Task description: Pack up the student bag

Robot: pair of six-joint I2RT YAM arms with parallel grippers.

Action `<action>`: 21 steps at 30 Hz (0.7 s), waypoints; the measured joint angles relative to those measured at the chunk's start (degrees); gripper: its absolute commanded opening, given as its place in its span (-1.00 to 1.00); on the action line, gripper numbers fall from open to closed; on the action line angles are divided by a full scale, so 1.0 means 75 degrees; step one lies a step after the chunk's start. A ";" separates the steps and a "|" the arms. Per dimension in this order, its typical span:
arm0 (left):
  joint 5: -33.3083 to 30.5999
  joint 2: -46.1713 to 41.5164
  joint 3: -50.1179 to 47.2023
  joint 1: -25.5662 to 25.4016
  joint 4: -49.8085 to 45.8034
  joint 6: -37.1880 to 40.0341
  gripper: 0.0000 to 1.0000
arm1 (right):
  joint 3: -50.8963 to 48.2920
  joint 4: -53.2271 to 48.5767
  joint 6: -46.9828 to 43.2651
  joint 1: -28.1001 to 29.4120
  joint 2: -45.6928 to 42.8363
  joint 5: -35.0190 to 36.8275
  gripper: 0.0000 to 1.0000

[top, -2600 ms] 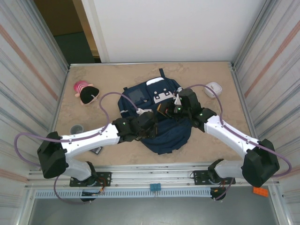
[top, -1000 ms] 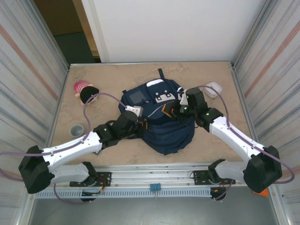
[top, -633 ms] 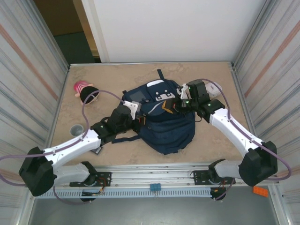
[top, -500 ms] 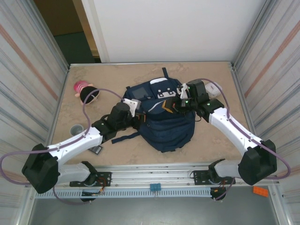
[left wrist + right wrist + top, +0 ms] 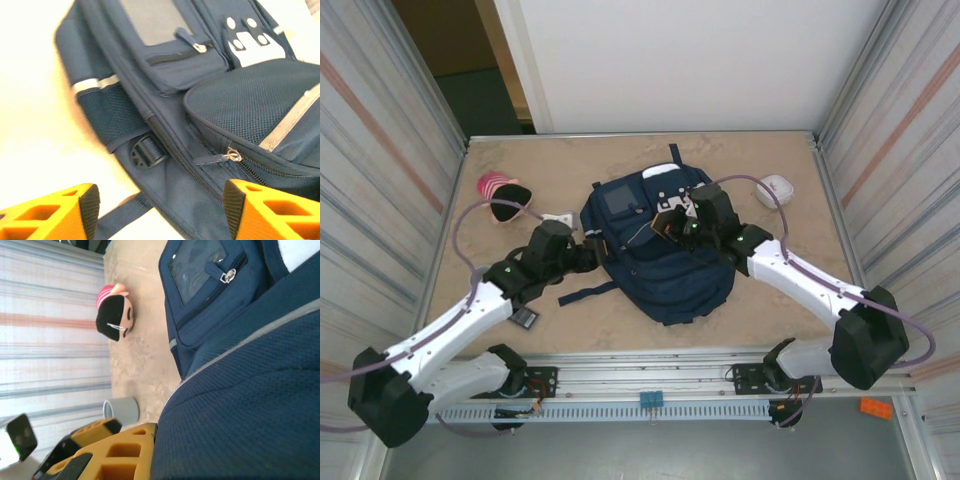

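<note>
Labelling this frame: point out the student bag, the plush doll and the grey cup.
student bag (image 5: 662,290), top view, lower front panel.
plush doll (image 5: 506,208), top view, black part.
grey cup (image 5: 121,411), right wrist view, side wall.

Table (image 5: 540,165): sand-beige, mottled top, rectangular, evenly and brightly lit.
Left wall (image 5: 380,150): ribbed pale metal panel with a faint reddish stripe.
Right wall (image 5: 900,130): the same ribbing and stripe.
Back panel (image 5: 680,60): plain white, matte, standing at the table's far edge.
Opening (image 5: 460,60): dark gap left of the back panel, brown above and deep green below.
Near-edge rails (image 5: 650,380): aluminium, with a slotted strip (image 5: 650,412) below them.
Floor (image 5: 650,450): grey.
</note>
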 measured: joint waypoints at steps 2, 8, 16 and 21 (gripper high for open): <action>0.0000 -0.0189 0.0023 0.0306 -0.0493 -0.0490 0.42 | 0.0052 0.0003 -0.0003 0.0035 0.0140 0.0140 -0.44; -0.0006 -0.0551 0.0000 0.1061 -0.1950 -0.1795 0.62 | 0.0318 -0.0659 -0.0236 0.0064 0.0213 0.0338 0.11; 0.0297 -0.1134 -0.0609 0.2602 -0.2908 -0.2553 0.77 | 0.0420 -0.2585 -0.0708 0.0076 -0.0586 0.0114 0.38; 0.0434 -0.1131 -0.0901 0.3118 -0.3299 -0.2591 0.78 | 0.0828 -0.3756 -0.1282 0.0070 -0.0761 -0.0041 0.37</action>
